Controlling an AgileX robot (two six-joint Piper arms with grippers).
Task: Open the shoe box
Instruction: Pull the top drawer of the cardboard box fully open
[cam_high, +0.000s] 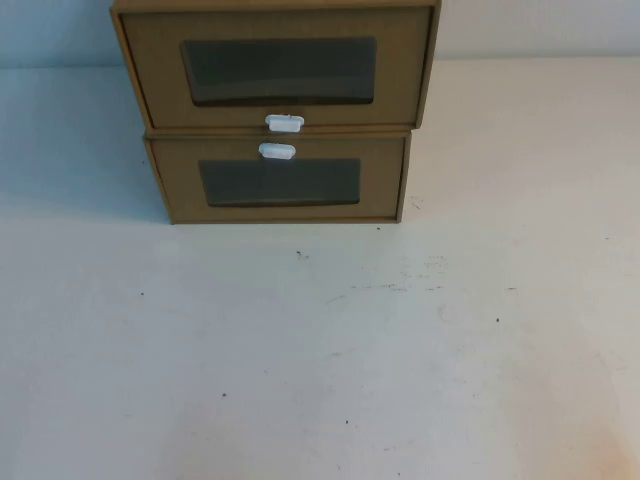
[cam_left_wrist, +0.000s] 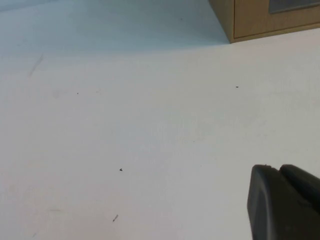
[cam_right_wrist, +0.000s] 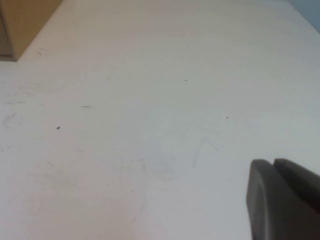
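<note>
Two stacked at the table (cam_high: 320, 350) far edge, mid: top shoe box (cam_high: 275, 65) on lower shoe box (cam_high: 278, 180). Cardboard, so probably light and stiff, and likely to slide if tugged. Best hold: upper tab (cam_high: 284, 123) or lower tab (cam_high: 277, 151), white, on the fronts. Left gripper (cam_left_wrist: 277, 170) and right gripper (cam_right_wrist: 273, 164) have fingers closed and empty, over bare table, well short of the stack.

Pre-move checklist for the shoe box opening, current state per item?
1. Both closed, upper shoe box and lower shoe box: ok.
2. Pulls in plain sight, upper tab and lower tab: ok.
3. Is the right gripper open for a tab: not ok, shut, over the table right of the boxes.
4. Is the left gripper parked over the table left of the boxes: ok.
5. Which box is meant: cannot tell.
</note>
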